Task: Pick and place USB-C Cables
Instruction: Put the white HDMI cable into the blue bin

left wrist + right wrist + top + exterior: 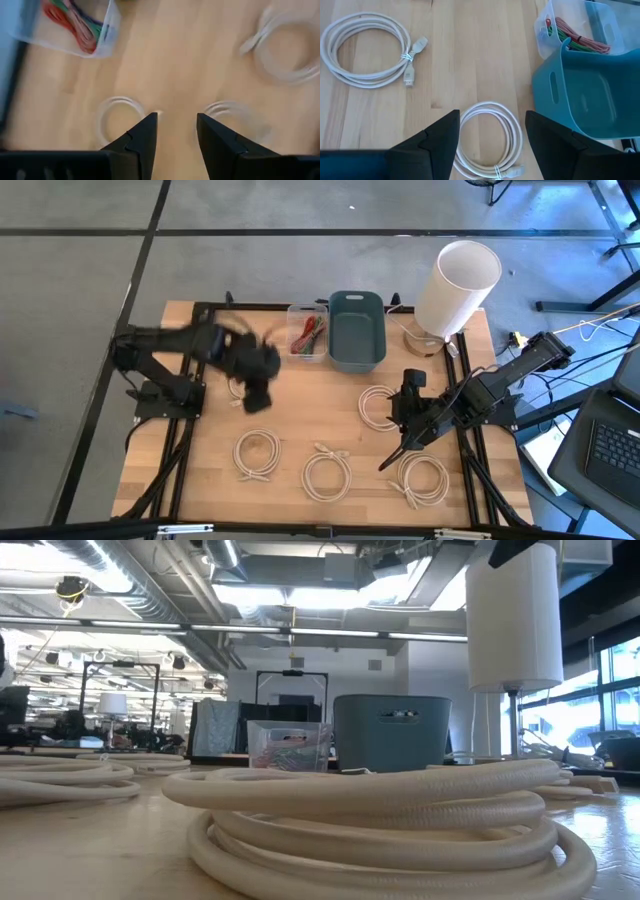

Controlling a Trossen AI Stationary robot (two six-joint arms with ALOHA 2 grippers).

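Note:
Several cream-white USB-C cable coils lie flat on the wooden table (300, 415): one at the near left (258, 453), one at the near middle (327, 473), one at the near right (422, 478) and one right of the middle (378, 405). Red and green bundles lie in a clear box (308, 335). My left gripper (257, 402) is blurred above the table's left half. It is open (176, 122) and holds nothing. My right gripper (400, 418) hovers open (492, 127) above the coil right of the middle (490, 140).
A blue-grey bin (357, 330) stands at the far middle, with the clear box on its left side. A tall white cylinder (455, 288) stands at the far right. In the low view one coil (380, 820) fills the foreground. Bare wood lies between the coils.

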